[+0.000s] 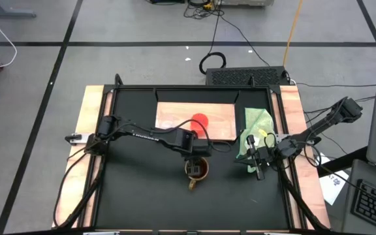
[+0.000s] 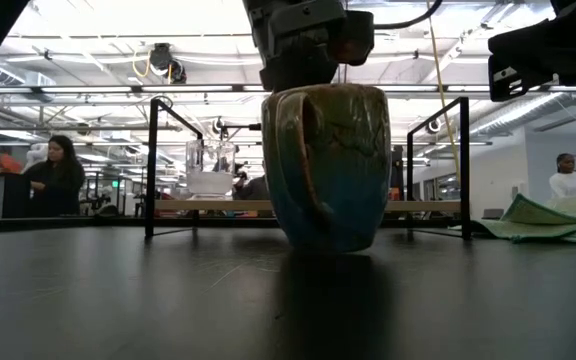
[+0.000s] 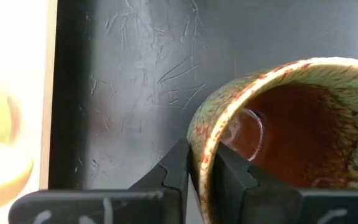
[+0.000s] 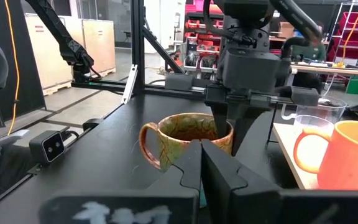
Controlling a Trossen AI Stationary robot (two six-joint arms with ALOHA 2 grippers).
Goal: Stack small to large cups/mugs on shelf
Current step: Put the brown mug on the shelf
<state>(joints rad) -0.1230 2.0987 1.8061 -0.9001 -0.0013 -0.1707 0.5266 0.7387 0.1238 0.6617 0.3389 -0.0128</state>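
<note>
step in hand: the brown mug [image 1: 197,169] — the largest of the three — stands upright on the black table [image 1: 142,196], just in front of the wood shelf [image 1: 175,117], handle pointing away from the shelf. the left gripper [image 3: 201,177] is down on the mug's rim from above, one finger [image 3: 178,167] outside the wall, the other inside the bowl. the gap between the fingers is narrow, about the wall's thickness; both sit against the glaze, so i read it as pinching the rim, though how firm the pinch is i can't tell. the low view shows the mug's base on the table or very close to it, not clearly lifted.

orange cup [image 1: 200,121] and clear glass cup [image 4: 316,117] are already up on the shelf, side by side, not nested as far as i can see.

right gripper [image 4: 202,163] waits near the green cloth [image 1: 256,130] at the table's right side, fingers pressed together, holding nothing.

next move, my guess — lift straight up with the rim pinch, carry back over the shelf edge, set the mug flat on bare wood clear of the orange cup. a one-wall grip on a heavy mug can let it swing or slip, so slow and level.
</note>
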